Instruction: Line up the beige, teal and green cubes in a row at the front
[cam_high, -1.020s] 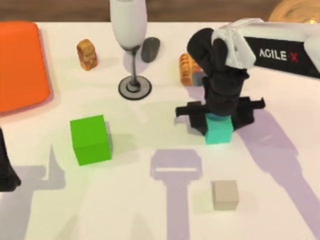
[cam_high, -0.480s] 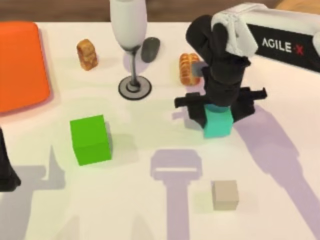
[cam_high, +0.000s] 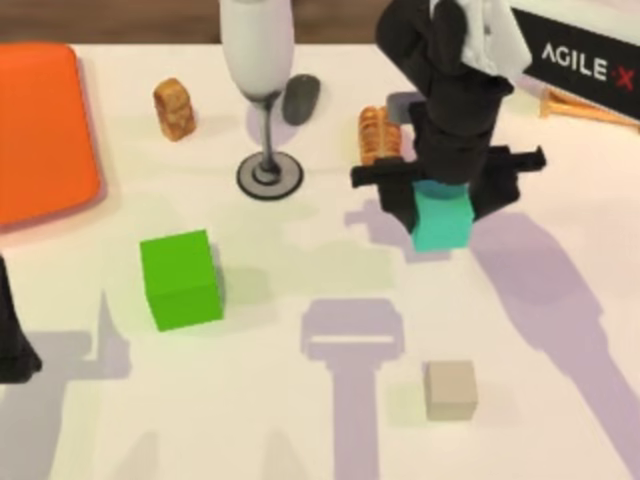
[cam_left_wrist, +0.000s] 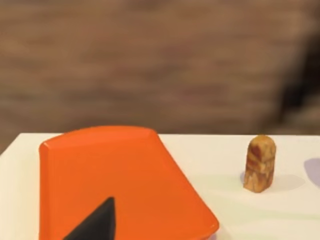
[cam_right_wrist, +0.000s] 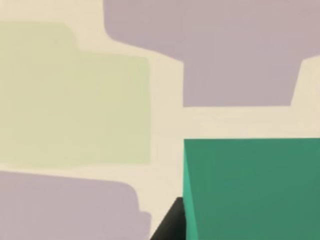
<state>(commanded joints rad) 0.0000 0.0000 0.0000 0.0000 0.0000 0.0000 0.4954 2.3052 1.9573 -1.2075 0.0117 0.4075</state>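
- Right of centre, above the table (cam_high: 560, 300), right gripper (cam_high: 443, 215) is clamped on the teal cube (cam_high: 443, 222), raised clear.
- Cubes: three. Green cube (cam_high: 181, 279) left, beige cube (cam_high: 450, 390) front.
- Bread loaves: two.
- Left gripper (cam_high: 12, 345) parked at left edge.

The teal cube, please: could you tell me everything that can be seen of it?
The teal cube is a plain, matte, sharp-edged block of one even colour. It sits upright between the fingers of the right gripper, which is shut on it from above, right of the table's middle. Its shadow lies apart from it, so it looks lifted off the table. In the right wrist view it fills one corner.
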